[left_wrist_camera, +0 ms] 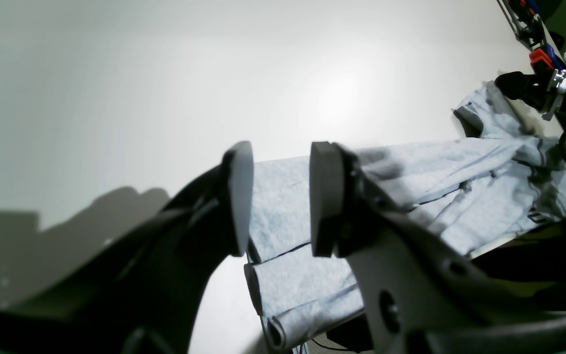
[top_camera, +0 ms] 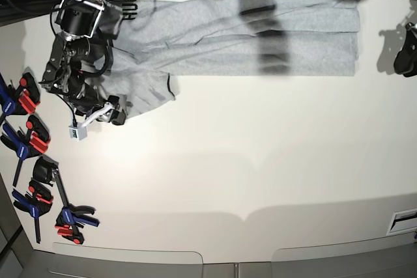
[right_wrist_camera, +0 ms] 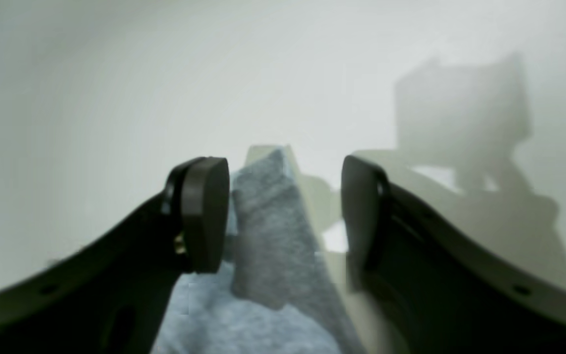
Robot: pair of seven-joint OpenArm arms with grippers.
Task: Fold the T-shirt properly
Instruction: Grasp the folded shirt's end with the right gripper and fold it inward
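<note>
Between the open right pincer [right_wrist_camera: 283, 216] pads, T-shirt [right_wrist_camera: 273, 236] cloth rises, untouched.

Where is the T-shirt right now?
In the base view, the T-shirt lies along the table's far edge, its sleeve end beside the right gripper.

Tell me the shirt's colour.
Light heather grey shirt, clearest in the base view.

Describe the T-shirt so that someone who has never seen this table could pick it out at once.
Start from the big white table and go to its far edge in the base view. A long band of light heather-grey cloth lies along that edge: the T-shirt, partly folded, with one flap reaching toward the right gripper. Nothing else there is soft or grey; the clamps at the table's side are red, blue and black.
</note>
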